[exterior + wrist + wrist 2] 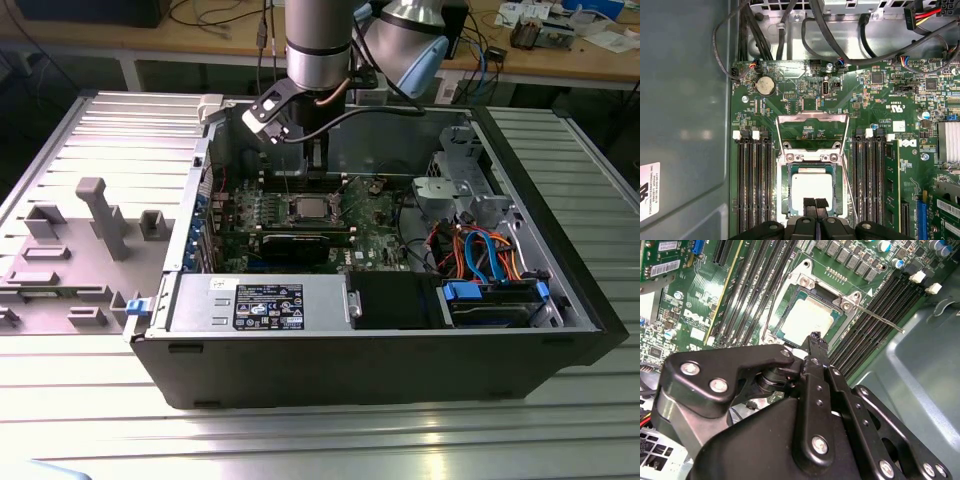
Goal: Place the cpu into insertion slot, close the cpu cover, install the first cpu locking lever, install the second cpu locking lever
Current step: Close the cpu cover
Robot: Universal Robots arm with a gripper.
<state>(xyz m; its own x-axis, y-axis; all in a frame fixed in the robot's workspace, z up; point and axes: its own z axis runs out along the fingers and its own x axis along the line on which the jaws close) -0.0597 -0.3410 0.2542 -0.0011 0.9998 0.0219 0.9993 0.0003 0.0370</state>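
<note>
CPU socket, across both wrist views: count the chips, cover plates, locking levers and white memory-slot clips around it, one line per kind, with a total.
cpu: 1
cpu cover: 1
locking levers: 2
white slot clips: 4
Total: 8

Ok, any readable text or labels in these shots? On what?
Nothing I can quote reliably.
Power supply label: print too small to read.
White sticker on case wall: sideways, too small.
Motherboard lettering: white, tilted, not readable enough to quote.
Card stickers: too small.
</note>
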